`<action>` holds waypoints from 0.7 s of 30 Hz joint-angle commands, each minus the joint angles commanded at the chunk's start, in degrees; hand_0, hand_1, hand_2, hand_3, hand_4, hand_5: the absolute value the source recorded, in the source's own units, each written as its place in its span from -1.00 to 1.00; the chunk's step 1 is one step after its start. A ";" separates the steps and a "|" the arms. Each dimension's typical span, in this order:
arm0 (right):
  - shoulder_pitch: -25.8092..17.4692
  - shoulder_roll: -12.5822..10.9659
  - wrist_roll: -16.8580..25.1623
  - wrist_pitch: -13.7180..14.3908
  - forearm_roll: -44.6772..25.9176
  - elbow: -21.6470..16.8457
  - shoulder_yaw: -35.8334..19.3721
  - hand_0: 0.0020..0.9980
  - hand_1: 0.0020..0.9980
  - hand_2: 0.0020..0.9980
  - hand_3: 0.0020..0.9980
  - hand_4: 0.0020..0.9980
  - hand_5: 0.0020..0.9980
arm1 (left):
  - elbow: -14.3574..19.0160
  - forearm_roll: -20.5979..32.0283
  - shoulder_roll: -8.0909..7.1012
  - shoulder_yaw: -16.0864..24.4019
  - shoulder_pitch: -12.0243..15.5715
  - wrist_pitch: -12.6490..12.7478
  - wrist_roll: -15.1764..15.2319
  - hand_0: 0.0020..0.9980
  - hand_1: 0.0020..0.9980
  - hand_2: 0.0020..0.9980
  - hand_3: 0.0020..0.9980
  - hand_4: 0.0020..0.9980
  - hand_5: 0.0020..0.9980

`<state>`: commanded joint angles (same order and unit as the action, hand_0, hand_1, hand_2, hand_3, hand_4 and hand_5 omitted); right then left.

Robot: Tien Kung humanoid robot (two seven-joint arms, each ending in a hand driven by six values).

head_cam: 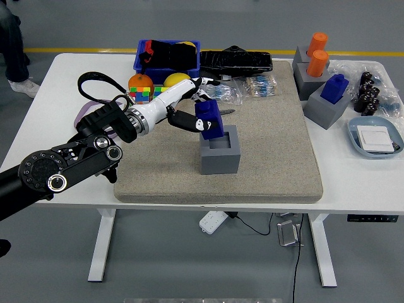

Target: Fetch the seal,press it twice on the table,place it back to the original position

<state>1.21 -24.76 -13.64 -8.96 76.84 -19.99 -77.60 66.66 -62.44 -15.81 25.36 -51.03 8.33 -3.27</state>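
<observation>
the left hand (189,104) reaches in from the left over the grey mat (265,164), its white fingers (183,118) clasped around the blue seal (209,120). the seal is tilted, its lower end right at the open top of the grey holder block (220,151), which sits just below and to the right of the hand; whether it touches the block's rim is not clear. a pen-like tool (226,112) lies on the mat just beyond the seal. behind the hand are a yellow lemon (174,79), an orange (140,81), a colour cube (141,95) and a blue bin (165,54). well to the hand's right stand another blue seal in a grey block (331,98) and two orange-topped blocks (314,60).
</observation>
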 joint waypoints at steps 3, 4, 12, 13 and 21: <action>0.07 -0.09 -0.01 0.00 0.01 0.05 0.26 0.77 0.50 0.50 0.49 0.66 0.04 | -0.58 0.01 0.97 -0.93 -0.36 0.22 0.19 0.66 -0.04 -0.11 0.82 0.43 -1.00; 0.09 -0.12 -0.01 -0.01 0.01 0.06 0.32 0.77 0.50 0.50 0.49 0.66 0.04 | -0.73 0.06 1.17 -1.10 -0.48 0.27 0.24 0.66 -0.04 -0.11 0.82 0.43 -1.00; 0.26 -0.36 -0.02 -0.01 -0.16 0.04 0.90 0.77 0.50 0.50 0.49 0.66 0.04 | -4.23 -1.19 4.35 -3.08 -2.27 1.17 0.98 0.66 -0.04 -0.11 0.82 0.43 -1.00; 0.30 -0.39 -0.01 0.01 -0.23 0.01 1.02 0.77 0.50 0.50 0.49 0.66 0.04 | -4.79 -1.45 4.73 -3.33 -2.58 1.24 1.04 0.66 -0.04 -0.11 0.82 0.43 -1.00; 0.19 -0.54 0.00 0.01 -0.37 0.02 1.26 0.77 0.49 0.50 0.50 0.66 0.04 | -7.32 -1.52 5.90 -5.57 -3.54 0.89 0.59 0.66 -0.05 -0.11 0.82 0.43 -1.00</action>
<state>1.40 -25.30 -13.64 -8.94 76.47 -19.97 -76.34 59.34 -63.96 -9.91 19.79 -54.57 9.22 -2.68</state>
